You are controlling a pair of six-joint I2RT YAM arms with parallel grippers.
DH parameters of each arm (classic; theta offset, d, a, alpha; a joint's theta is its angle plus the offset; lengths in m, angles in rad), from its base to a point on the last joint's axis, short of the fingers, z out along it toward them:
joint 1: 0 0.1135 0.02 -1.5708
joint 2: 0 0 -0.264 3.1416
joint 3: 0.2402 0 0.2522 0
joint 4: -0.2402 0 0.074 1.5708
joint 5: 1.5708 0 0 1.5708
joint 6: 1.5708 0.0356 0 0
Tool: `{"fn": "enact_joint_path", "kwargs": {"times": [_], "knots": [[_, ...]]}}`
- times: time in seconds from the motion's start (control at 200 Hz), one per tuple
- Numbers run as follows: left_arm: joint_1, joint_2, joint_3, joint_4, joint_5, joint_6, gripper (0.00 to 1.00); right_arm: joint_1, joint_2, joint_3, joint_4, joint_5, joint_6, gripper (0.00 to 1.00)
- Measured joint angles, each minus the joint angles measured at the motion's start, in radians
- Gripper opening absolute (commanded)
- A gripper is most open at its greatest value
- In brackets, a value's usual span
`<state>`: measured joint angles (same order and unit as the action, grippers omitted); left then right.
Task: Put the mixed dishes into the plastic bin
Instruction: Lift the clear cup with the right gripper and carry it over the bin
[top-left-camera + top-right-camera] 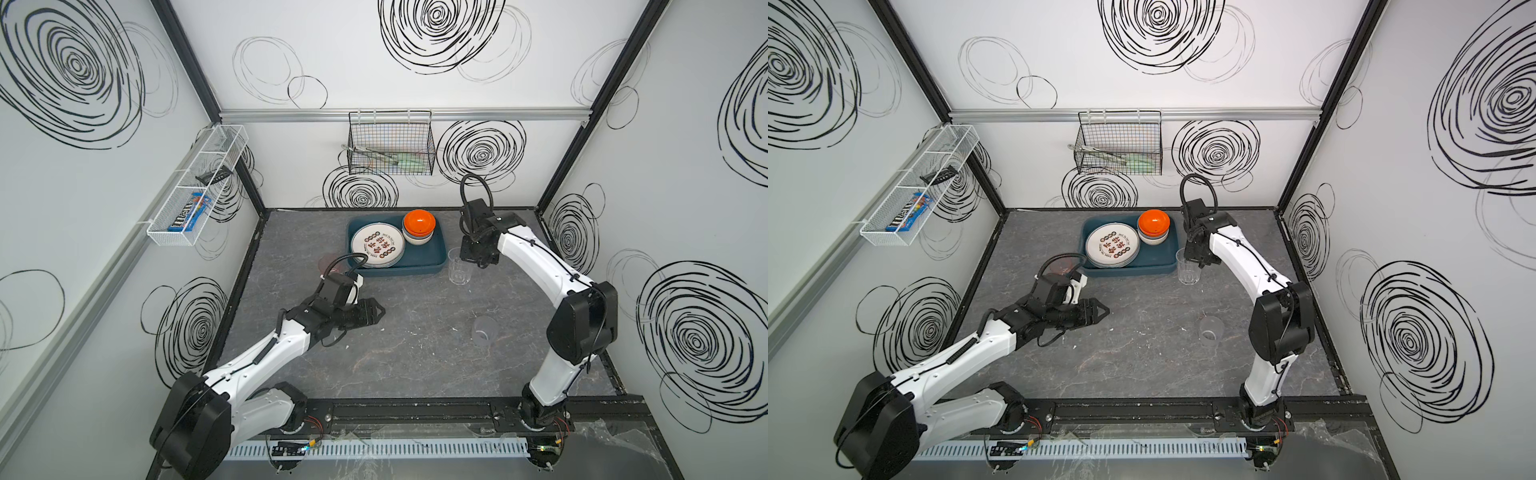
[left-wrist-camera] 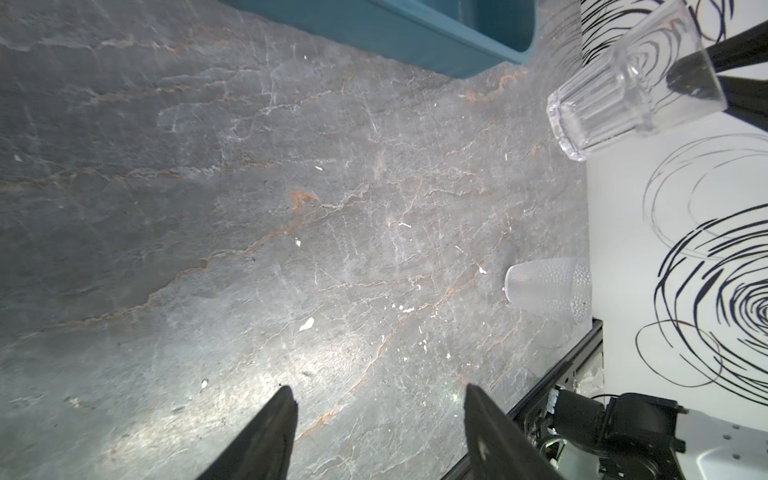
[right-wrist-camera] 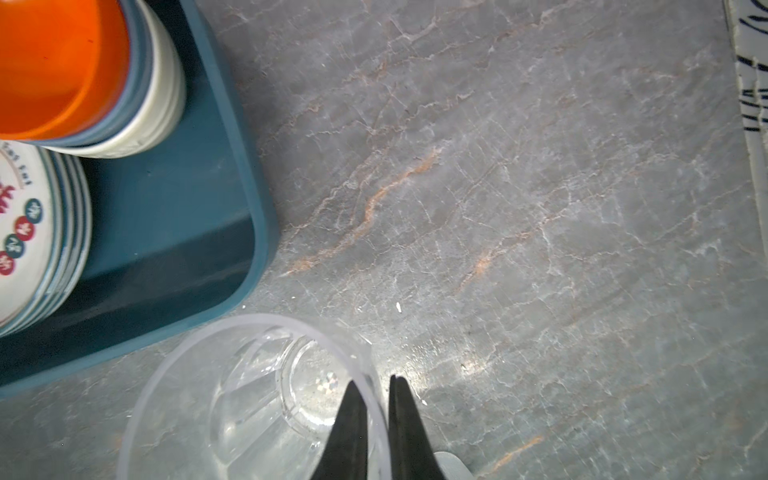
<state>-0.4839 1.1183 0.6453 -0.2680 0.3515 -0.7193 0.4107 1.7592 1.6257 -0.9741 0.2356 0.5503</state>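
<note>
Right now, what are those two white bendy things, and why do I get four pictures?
They are robot arms, a left arm and a right arm, each ending in a pincer. Two pictures look down from above, side by side like a pair of eyes. The other two come from small cameras on the arms' wrists, so you see the pincer tips up close. On the grey table stands a teal bin holding a pile of plates and a stack of bowls. Three cups are outside it: a pink cup on the bin's left, a clear cup on its right, and a dotted cup nearer the front. The right pincer is pinched shut on the clear cup's rim. The left pincer is open and holds nothing.
</note>
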Motion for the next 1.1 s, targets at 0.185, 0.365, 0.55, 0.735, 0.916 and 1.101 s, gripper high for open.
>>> {"fn": "enact_joint_path", "kwargs": {"times": [0.185, 0.365, 0.55, 0.735, 0.916, 1.101], "knots": [[0.036, -0.034, 0.0, -0.024, 0.009, -0.019, 0.68, 0.016, 0.008, 0.069, 0.052, -0.034, -0.021, 0.0], [0.077, -0.076, 0.0, -0.045, 0.019, -0.023, 0.69, 0.035, 0.058, 0.15, 0.103, -0.053, -0.039, 0.0], [0.106, -0.114, -0.001, -0.071, 0.031, -0.023, 0.69, 0.049, 0.13, 0.196, 0.147, -0.058, -0.044, 0.0], [0.138, -0.158, -0.013, -0.08, 0.049, -0.026, 0.7, 0.056, 0.197, 0.229, 0.171, -0.06, -0.047, 0.0], [0.167, -0.177, -0.019, -0.099, 0.057, -0.026, 0.7, 0.057, 0.243, 0.242, 0.199, -0.058, -0.047, 0.0], [0.183, -0.192, -0.025, -0.11, 0.061, -0.025, 0.7, 0.06, 0.283, 0.259, 0.212, -0.059, -0.046, 0.0]]}}
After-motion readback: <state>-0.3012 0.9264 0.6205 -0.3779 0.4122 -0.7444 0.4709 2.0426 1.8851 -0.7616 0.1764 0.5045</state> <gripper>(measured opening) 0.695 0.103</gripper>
